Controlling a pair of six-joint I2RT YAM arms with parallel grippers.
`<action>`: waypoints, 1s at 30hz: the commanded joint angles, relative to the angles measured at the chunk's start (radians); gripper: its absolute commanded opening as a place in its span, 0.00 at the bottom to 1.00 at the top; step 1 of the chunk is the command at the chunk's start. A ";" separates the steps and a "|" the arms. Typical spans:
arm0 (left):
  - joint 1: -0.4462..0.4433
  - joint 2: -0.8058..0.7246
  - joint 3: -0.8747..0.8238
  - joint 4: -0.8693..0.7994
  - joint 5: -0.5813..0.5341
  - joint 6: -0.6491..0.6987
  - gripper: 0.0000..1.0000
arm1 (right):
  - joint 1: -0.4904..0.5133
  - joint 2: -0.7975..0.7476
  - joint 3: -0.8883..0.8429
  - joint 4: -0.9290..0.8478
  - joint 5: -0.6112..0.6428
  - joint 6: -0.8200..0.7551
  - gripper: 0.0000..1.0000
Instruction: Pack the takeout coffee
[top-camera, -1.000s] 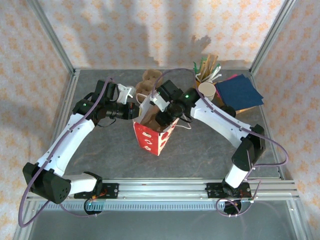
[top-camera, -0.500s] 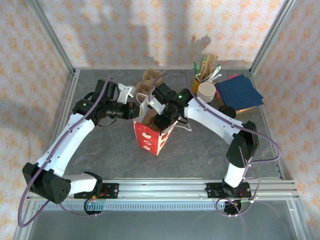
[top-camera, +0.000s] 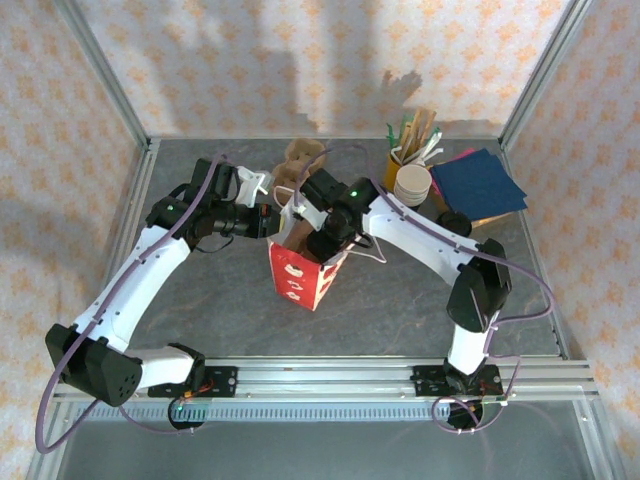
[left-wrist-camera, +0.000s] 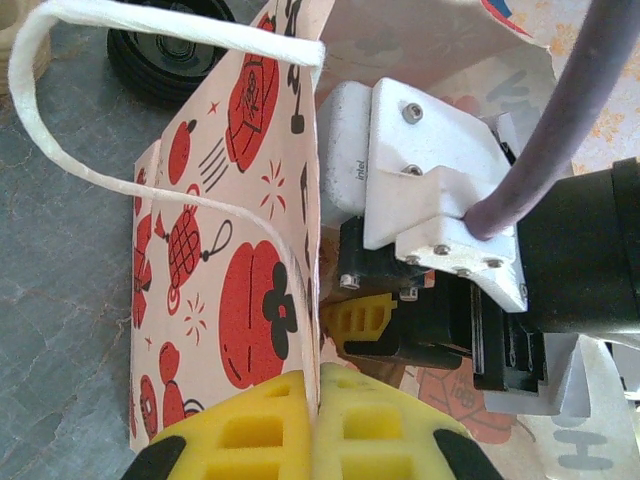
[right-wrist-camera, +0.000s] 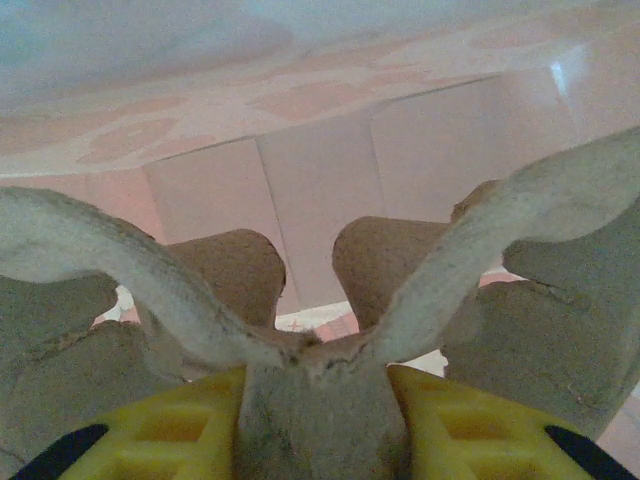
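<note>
Takeout-coffee carrier of brown pulp (right-wrist-camera: 130, 265), clamped in right gripper (right-wrist-camera: 318, 405), has sunk deeper into the red-printed paper bag (top-camera: 297, 280) pinched open by left gripper (left-wrist-camera: 315, 390); release seems near.

Right arm (top-camera: 420, 235) leftward, nearer bag (top-camera: 298, 278)

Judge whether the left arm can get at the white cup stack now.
Probably not: the left pincer is shut on the paper bag, and the right arm lies across the way.
</note>
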 joint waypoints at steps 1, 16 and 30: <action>-0.003 -0.001 0.016 0.011 -0.038 0.002 0.00 | 0.009 0.020 0.013 -0.036 0.016 0.016 0.36; -0.003 -0.001 0.005 0.011 -0.039 0.000 0.00 | 0.015 0.061 0.018 -0.034 0.014 0.028 0.40; -0.003 -0.004 0.001 0.011 -0.046 -0.004 0.00 | 0.021 0.006 0.061 -0.034 -0.030 0.018 0.61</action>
